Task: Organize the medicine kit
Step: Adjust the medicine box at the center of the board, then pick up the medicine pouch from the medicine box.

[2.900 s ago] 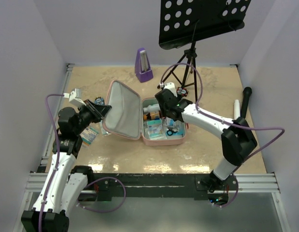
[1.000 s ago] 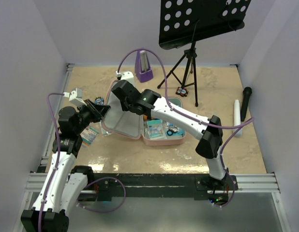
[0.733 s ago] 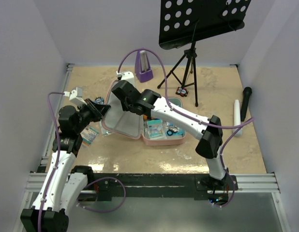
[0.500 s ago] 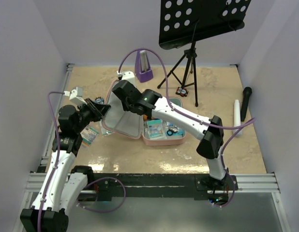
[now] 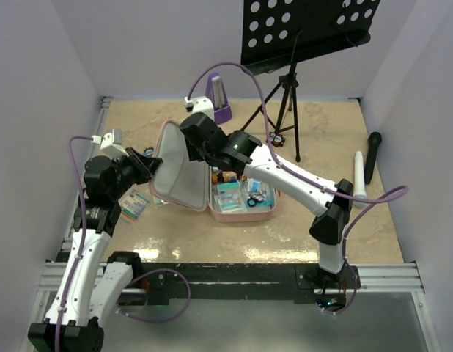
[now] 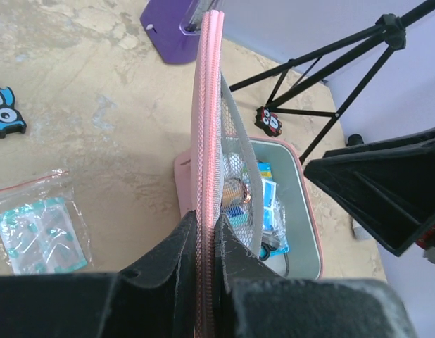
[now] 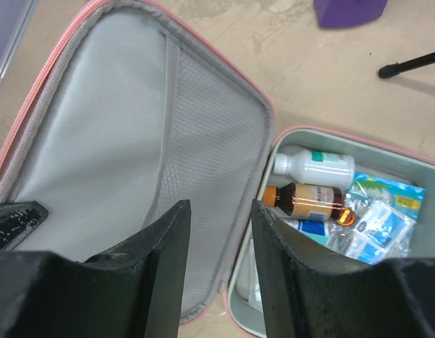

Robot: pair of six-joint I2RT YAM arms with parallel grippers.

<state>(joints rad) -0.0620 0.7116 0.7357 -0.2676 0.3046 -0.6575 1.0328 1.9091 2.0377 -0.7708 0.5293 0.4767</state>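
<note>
The medicine kit is a pink zip case, open, with a grey lining. Its lid stands tilted up on edge, and its base holds bottles and blue packets. My left gripper is shut on the lid's pink zip edge, pinching it at the near end. My right gripper hovers open and empty over the inside of the lid, above its mesh pocket. In the right wrist view a white bottle and a brown bottle lie in the base.
A purple metronome stands behind the case. A black music stand's tripod is at the back right, with a small sticker by its feet. Bagged packets lie left of the case. A black microphone and a white tube lie far right.
My right arm swung from the case's base across to the lid. My left gripper has kept the lid tilted up.
</note>
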